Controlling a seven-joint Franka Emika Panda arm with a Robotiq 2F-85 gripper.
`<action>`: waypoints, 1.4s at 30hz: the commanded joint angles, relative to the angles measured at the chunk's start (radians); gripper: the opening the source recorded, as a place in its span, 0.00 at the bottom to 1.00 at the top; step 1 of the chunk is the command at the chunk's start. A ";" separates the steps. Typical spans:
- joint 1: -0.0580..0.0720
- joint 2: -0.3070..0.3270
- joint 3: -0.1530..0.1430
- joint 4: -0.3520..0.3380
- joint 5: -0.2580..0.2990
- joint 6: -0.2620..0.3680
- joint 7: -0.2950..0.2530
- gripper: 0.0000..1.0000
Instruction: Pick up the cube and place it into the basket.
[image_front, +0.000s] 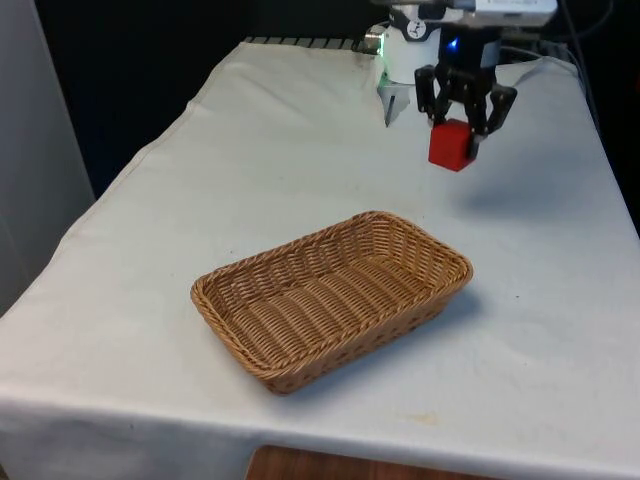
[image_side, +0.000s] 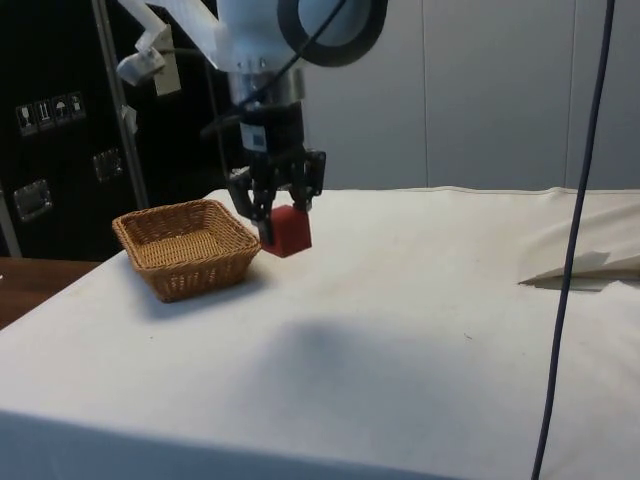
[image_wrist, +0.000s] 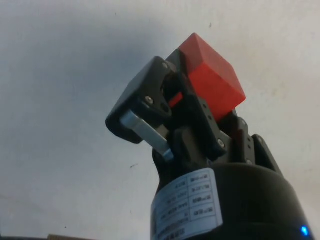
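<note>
Side view: gripper (image_side: 277, 212) clamps cube (image_side: 287, 231).

The black pincer (image_side: 281, 214) grips a red cube (image_side: 288, 231) in the air above the white tabletop (image_side: 400, 300), just beside the wicker basket (image_side: 186, 247).

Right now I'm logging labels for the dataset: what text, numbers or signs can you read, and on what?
None can be read.
White label on the pincer body: printed lines, too blurred to read.
Small pictogram stickers on the dark cabinet: symbols too small to make out.
Red cube and basket: no markings.
</note>
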 joint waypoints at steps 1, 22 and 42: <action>-0.002 -0.010 -0.001 0.007 0.002 -0.019 -0.004 0.00; -0.010 -0.027 -0.018 0.187 0.005 -0.207 -0.019 0.00; -0.028 0.111 -0.044 0.464 0.028 -0.312 -0.073 0.00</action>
